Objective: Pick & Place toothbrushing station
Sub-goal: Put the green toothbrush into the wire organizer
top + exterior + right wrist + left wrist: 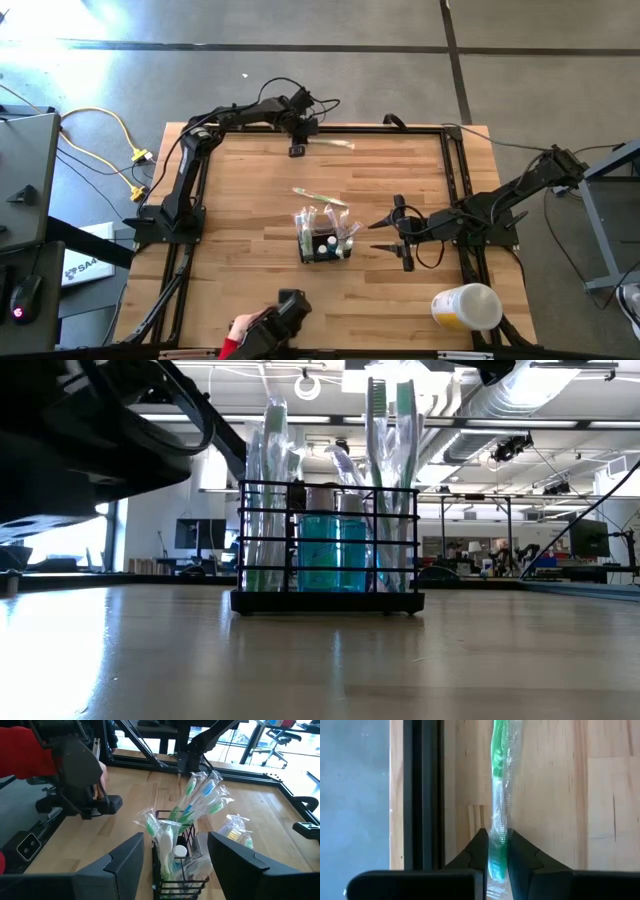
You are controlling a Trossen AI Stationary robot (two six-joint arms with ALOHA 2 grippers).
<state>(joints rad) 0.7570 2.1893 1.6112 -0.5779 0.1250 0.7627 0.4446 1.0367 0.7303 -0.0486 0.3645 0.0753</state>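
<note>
Flanking caddy (pixel 325 243): loose toothbrush (pixel 320 196), tipped cup (pixel 466 307)

Wooden table (pixel 250 270) carries the black caddy (pixel 322 245) and wrapped toothbrushes (pixel 320 196)

Items you are looking at, by material and finish:

- Table (pixel 250 200): pale wood planks, smooth, giving off a soft sheen; black metal frame (pixel 450 180) running along its edges.
- Caddy (pixel 327 545): thin black wire, matt, sitting open like a grid.
- Toothbrushes (pixel 200 795): green and blue plastic, each lying in a clear, crinkly, glossy wrapper.
- Wrapped toothbrush (pixel 500 795): green plastic showing through a shiny film, which the left gripper (pixel 496 865) is pinching between matt black plastic-looking fingers.
- Right gripper (pixel 175 865): same dull black finish.
- Cup (pixel 467 306): smooth white and yellow.
- Sleeve (pixel 25 755): red cloth.
</note>
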